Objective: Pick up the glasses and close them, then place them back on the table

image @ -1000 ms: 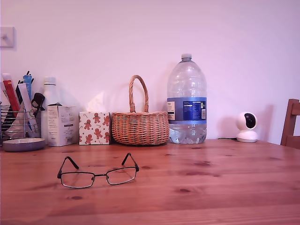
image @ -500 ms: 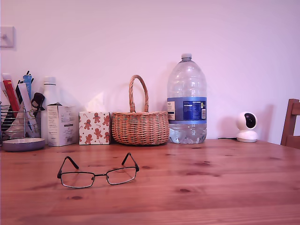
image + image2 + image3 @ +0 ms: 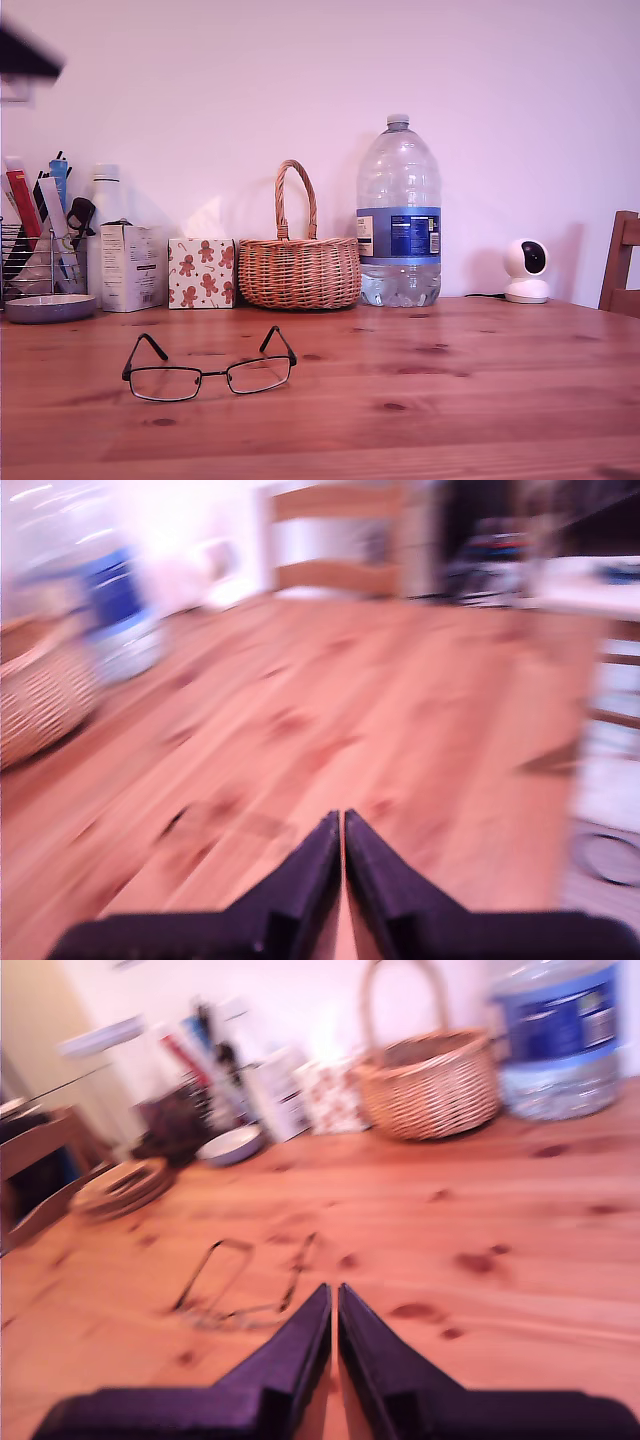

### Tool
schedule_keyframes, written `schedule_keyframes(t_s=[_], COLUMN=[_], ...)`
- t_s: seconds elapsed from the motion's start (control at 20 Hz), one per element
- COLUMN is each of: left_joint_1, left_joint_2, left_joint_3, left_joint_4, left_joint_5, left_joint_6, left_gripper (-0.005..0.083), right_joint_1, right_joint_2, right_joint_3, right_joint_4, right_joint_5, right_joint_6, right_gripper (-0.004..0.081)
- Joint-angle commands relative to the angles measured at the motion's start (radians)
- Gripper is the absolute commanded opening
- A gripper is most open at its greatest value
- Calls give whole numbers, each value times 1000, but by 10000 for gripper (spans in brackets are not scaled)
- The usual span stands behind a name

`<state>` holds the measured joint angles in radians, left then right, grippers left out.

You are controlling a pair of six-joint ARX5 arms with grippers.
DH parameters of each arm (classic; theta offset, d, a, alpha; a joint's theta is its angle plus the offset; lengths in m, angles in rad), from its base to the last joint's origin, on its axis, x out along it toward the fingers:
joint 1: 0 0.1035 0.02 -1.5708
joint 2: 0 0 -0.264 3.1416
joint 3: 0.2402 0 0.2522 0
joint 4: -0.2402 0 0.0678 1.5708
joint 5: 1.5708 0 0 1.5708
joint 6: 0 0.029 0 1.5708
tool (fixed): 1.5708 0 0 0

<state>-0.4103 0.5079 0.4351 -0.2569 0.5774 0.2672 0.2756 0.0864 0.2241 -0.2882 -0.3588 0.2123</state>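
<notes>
Black glasses [image 3: 209, 371] on reddish-brown (dark-knotted) table [image 3: 450, 400].

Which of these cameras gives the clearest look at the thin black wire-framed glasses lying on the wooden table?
The exterior view: the thin black-framed glasses sit sharp and whole, temples open, lenses facing the camera. The second wrist view shows them only blurred, from the front. The first wrist view does not show them.

Exterior view sits low at the table's [image 3: 480, 400] near edge, facing the wall straight on. Both wrist views look along closed jaws from above the table, blurred. Second wrist and exterior share the basket [image 3: 430, 1080] [image 3: 299, 270] and bottle [image 3: 555, 1035] [image 3: 399, 215].
</notes>
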Motion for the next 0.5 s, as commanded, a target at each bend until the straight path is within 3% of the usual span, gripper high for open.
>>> schedule_keyframes(t_s=[0.0,0.2,0.35,0.45], left_joint_1=[-26,-98,-145,-166], left_joint_2=[67,261,410,510], left_joint_3=[24,127,229,297], left_joint_4=[-1,-54,-149,-199], left_joint_5=[21,-8,-131,-204], left_joint_6=[18,162,236,291], left_gripper=[-18,-9,-1,148], right_joint_1=[35,119,159,174], right_joint_2=[26,70,116,145], right_joint_3=[-5,-5,-5,-5], right_joint_4=[10,14,13,14], right_joint_5=[-3,4,39,55], right_joint_6=[1,1,1,1], right_gripper=[-13,-13,-13,-13])
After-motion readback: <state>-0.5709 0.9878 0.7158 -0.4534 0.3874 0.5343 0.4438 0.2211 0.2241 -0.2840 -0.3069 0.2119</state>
